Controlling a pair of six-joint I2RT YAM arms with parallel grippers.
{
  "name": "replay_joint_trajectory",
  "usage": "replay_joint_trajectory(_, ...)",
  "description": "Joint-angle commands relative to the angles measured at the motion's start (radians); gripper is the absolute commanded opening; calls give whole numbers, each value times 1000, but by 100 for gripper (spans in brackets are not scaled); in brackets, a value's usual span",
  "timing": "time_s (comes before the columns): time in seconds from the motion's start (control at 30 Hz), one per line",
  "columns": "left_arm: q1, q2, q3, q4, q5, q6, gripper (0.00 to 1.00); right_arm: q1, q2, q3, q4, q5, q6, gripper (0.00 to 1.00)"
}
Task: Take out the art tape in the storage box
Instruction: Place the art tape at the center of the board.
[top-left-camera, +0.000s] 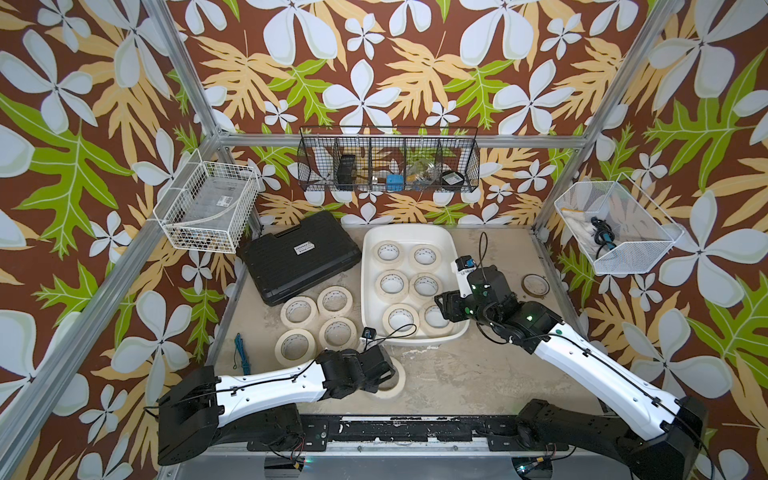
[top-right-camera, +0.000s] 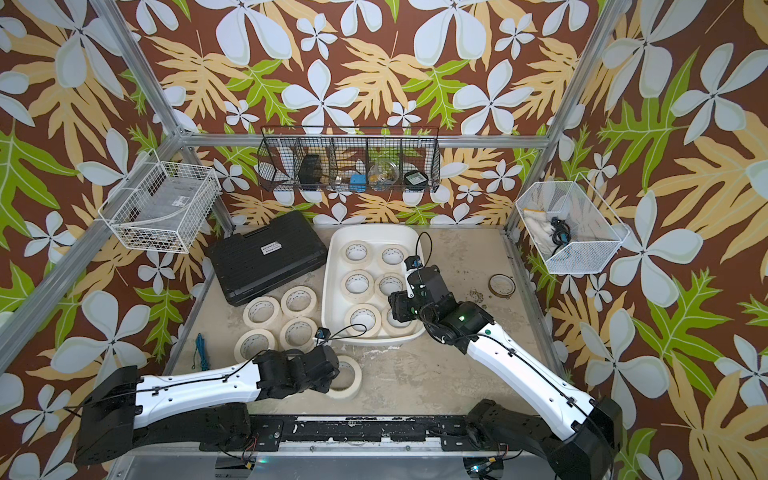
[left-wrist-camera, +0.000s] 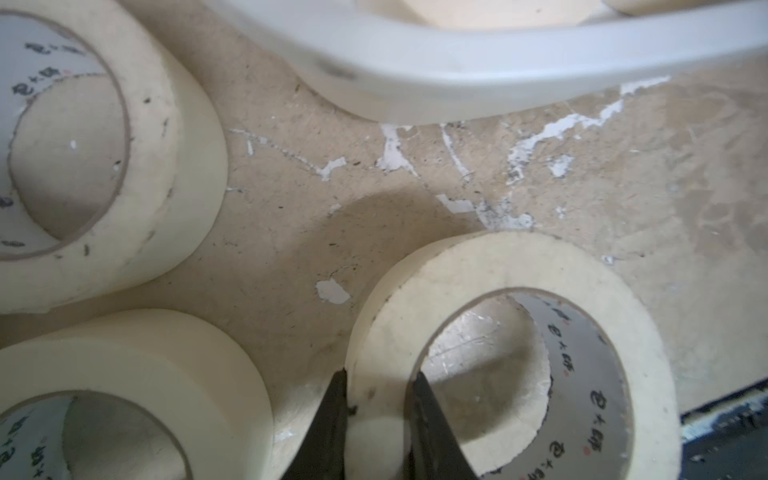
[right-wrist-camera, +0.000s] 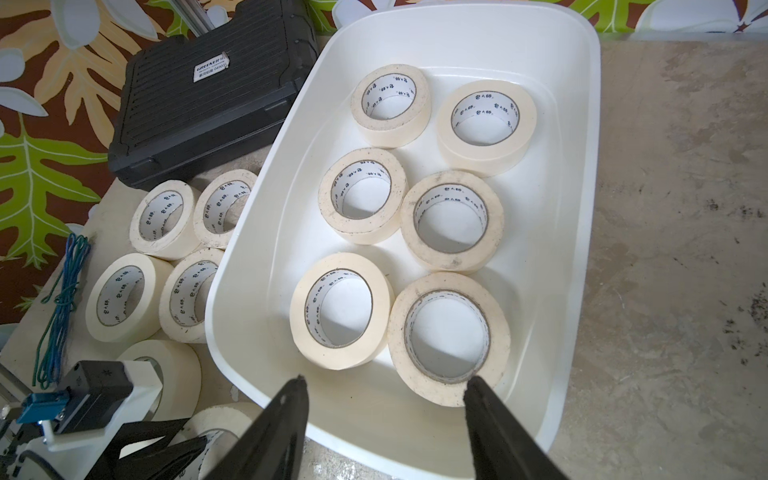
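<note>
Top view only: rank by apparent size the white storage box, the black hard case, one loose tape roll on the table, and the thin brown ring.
Largest to smallest:
1. storage box
2. black hard case
3. tape roll on the table
4. thin brown ring, only somewhat narrower than the roll; the roll stands taller, so nearer the camera.

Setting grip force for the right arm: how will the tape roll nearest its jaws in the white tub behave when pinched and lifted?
Probably stiff: the nearest roll is thickly wound, and the left gripper pinches a twin roll without visible buckling. Lying flat in the storage box, it shouldn't roll; if it lands on edge, it likely would.
</note>
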Motion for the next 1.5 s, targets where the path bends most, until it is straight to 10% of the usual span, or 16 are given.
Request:
replay_joint_trajectory(0.0,1,8,-19,37,-78,-92,2,-1,12,-7,32,-7,1,63)
replay_joint_trajectory(0.33,1,31,-64,66,-145,-155,3,-16,73,-37,123,-7,14,63)
replay_joint_trajectory(0.67,1,4,-56,33,-140,-162,39,-54,228,15,178,-49,-7,62)
replay_joint_trajectory(1.47,1,-250,127,-203,-224,-127,57,-143,850,516,126,-153,-43,52)
